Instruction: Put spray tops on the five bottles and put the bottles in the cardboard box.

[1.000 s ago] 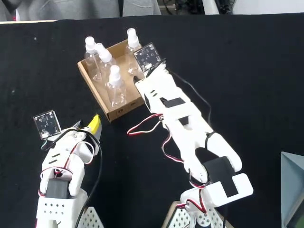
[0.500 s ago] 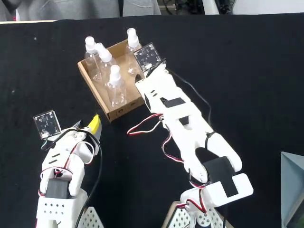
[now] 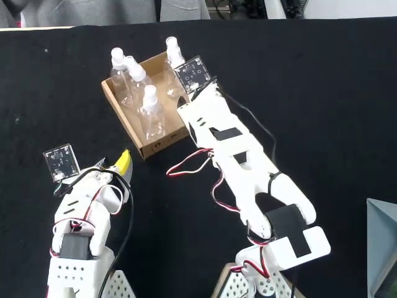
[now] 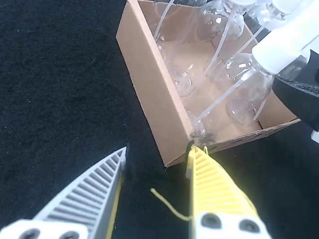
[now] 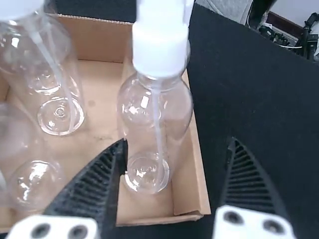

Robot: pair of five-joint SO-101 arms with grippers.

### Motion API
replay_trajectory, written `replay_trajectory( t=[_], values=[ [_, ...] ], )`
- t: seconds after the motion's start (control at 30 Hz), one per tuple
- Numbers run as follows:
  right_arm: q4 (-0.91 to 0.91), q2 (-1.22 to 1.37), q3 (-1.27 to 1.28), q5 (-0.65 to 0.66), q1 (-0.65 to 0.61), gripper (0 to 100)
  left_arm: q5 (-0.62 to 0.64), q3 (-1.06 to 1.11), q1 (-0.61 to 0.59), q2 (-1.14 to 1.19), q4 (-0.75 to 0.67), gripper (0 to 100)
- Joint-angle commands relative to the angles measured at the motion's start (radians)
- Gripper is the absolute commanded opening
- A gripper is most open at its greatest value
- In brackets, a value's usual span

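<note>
Nearest me, my left gripper hangs released and empty over the black table, just short of the cardboard box. Farther out, the right gripper is spread wide, holding nothing. One finger is inside the box and the other outside its wall. A capped bottle stands upright in the corner between them, its spray top cut off at the edge; I cannot tell whether either finger touches it. From above, the right wrist hides that corner's floor. Four more capped bottles stand in the box.
</note>
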Motion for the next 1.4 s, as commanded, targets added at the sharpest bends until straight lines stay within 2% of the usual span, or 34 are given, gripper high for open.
replay_trajectory(
  t=[0.0, 1.37],
  values=[
    [-0.020, -0.005, -0.064, -0.003, 0.021, 25.2, -0.006, 0.024, -0.010, -0.003, -0.006, 18],
    [-0.018, -0.004, -0.085, -0.009, -0.040, 25.2, -0.006, 0.024, -0.031, -0.003, -0.006, 18]
  ],
)
